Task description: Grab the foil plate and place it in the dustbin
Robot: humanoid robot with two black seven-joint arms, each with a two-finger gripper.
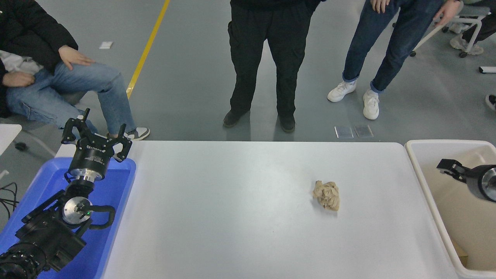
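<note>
The foil plate is out of view. The dustbin (pixel 422 170) stands at the table's right end, cream-white with a beige inside. My right gripper (pixel 445 166) comes in from the right edge and hangs over the bin's inside, near its back part. Only a dark tip and the round wrist show, so I cannot tell its state, and nothing shows in it. My left arm is parked at the lower left, with the left gripper (pixel 97 133) open and empty above the blue tray.
A small crumpled tan paper ball (pixel 327 195) lies on the white table (pixel 232 201), right of the middle. The blue plastic tray (pixel 112 193) sits at the left end. Two people stand at the far side and one sits at the far left.
</note>
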